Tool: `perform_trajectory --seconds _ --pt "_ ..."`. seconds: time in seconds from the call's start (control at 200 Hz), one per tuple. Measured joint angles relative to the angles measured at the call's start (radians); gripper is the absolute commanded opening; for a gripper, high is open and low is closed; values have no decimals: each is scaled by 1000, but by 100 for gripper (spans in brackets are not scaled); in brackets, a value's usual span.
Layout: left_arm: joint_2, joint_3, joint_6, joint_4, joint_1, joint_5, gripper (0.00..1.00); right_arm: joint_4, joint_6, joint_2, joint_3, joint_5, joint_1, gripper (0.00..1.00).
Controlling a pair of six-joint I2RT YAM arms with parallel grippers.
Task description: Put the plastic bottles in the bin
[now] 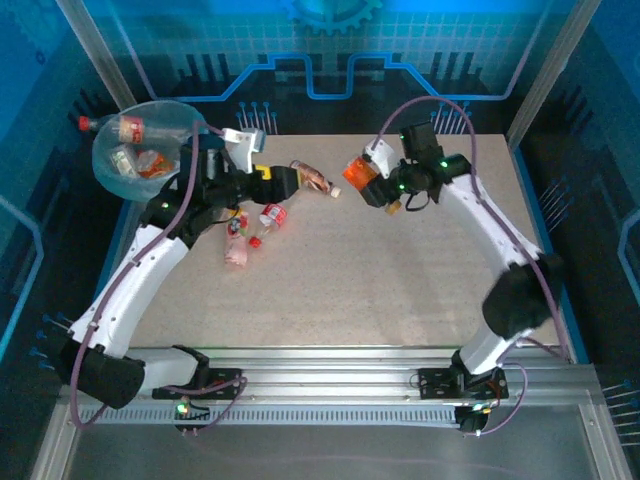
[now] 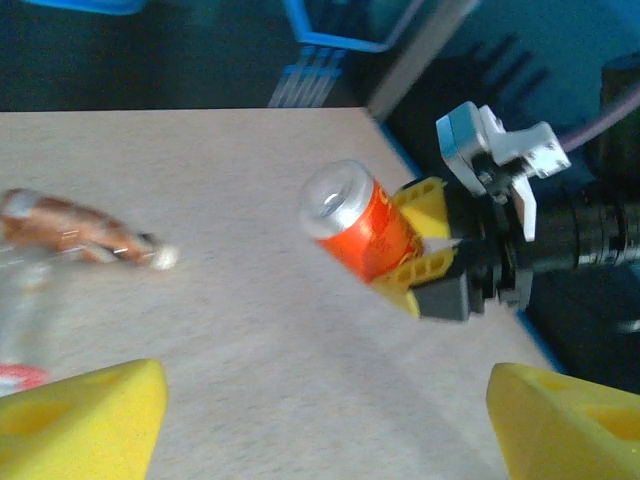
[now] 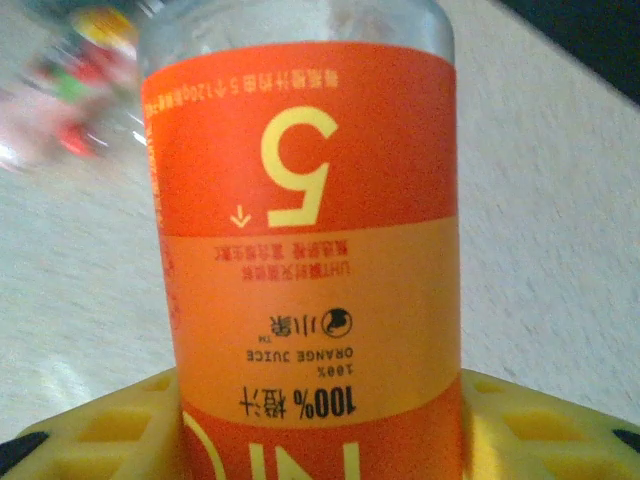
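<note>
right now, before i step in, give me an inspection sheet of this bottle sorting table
surface: beige speckled tabletop, flat
job's things: round grey bin with pale bag lining at far left, bottles inside; orange-labelled plastic juice bottle gripped; several small crushed plastic bottles loose by the left arm
clutter: nothing seen
grippers: left gripper open, empty; right gripper shut on the juice bottle
cables: grey-purple cables looping along both arms
surroundings: blue panelled walls, metal frame posts

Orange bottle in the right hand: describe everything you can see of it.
The orange bottle is clear plastic wrapped in an orange label with a yellow 5 and "100% orange juice". It looks uncrushed. Yellow fingers of the right hand clamp one end; the clear end sticks out, tilted, above the table.
</note>
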Motion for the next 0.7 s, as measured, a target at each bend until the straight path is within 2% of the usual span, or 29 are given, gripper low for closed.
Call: perform_trajectory --seconds 0.19,0.43,0.57,0.7 --pt "29 30 -2 84 -116 86 93 122 103 -271 -179 -140 77 51" --pt "39 28 -52 192 -159 179 90 230 164 -404 -245 -259 137 51" --pt "39 20 -77 251 -183 220 85 255 166 -414 -245 -288 173 51" --pt "39 16 -94 269 -193 241 71 261 166 -414 -245 -293 188 52"
